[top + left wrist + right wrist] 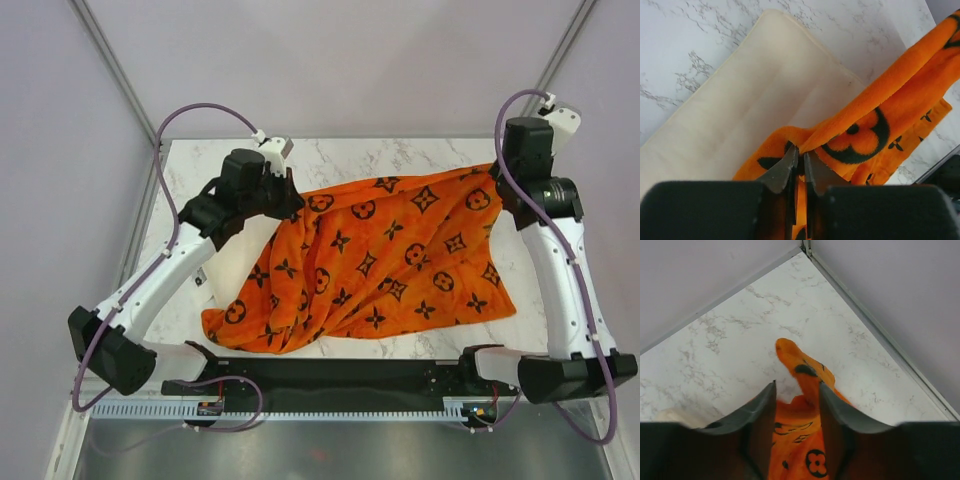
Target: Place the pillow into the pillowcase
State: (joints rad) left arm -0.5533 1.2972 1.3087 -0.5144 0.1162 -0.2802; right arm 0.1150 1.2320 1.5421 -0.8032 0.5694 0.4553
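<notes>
The orange pillowcase [390, 255] with black motifs lies spread and wrinkled across the table. It covers most of the cream pillow [232, 262], which shows only at the left. My left gripper [287, 192] is shut on the case's upper-left edge. In the left wrist view its jaws [801, 152] pinch a fold of the pillowcase [875, 130] lifted above the ridged pillow [740, 110]. My right gripper [497, 182] is at the case's far right corner. In the right wrist view its jaws [797, 384] stand apart with the pillowcase corner [795, 440] between them, touching the right finger.
The marble table [350, 155] ends at a metal rail [880, 325] close beyond the right gripper, with grey enclosure walls behind and at both sides. A black mounting bar [340, 375] runs along the near edge between the arm bases.
</notes>
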